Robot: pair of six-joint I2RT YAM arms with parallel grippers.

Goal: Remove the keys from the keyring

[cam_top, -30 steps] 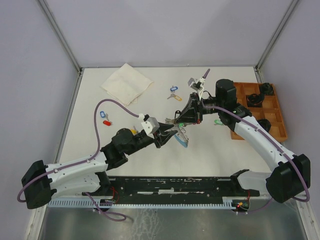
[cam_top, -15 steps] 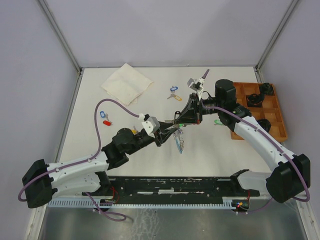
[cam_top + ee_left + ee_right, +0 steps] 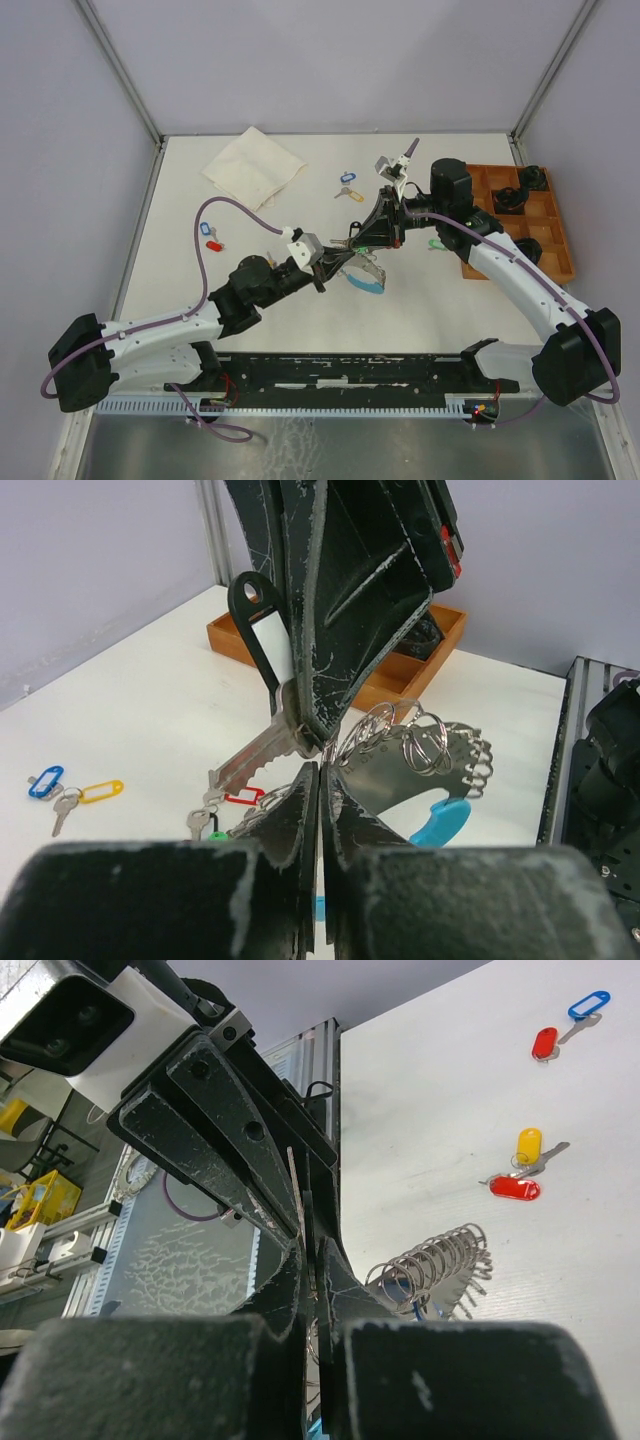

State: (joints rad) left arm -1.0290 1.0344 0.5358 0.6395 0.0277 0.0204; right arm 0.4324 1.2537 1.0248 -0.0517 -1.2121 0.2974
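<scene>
The two grippers meet tip to tip above the middle of the white table (image 3: 450, 300). The left gripper (image 3: 327, 267) reaches in from the near left with its jaws drawn together to a thin slit. The right gripper (image 3: 352, 243) comes from the far right with its jaws pressed tight.

A dark-tagged key (image 3: 262, 695) sticks out where the tips touch, blade pointing left and tag standing up against the right finger. I cannot tell which pair of jaws pinches it.

The keyring (image 3: 420, 755) hangs just right of that meeting point. It shows a fan of small silver rings, with its light-blue band (image 3: 441, 821) lowest.

Loose keys lie on the table. A blue and yellow pair (image 3: 347, 186) is farther back, and a blue and red pair (image 3: 210, 236) is off to the left. A cloth (image 3: 255, 165) lies at the far left and a wooden tray (image 3: 520, 215) on the right.
</scene>
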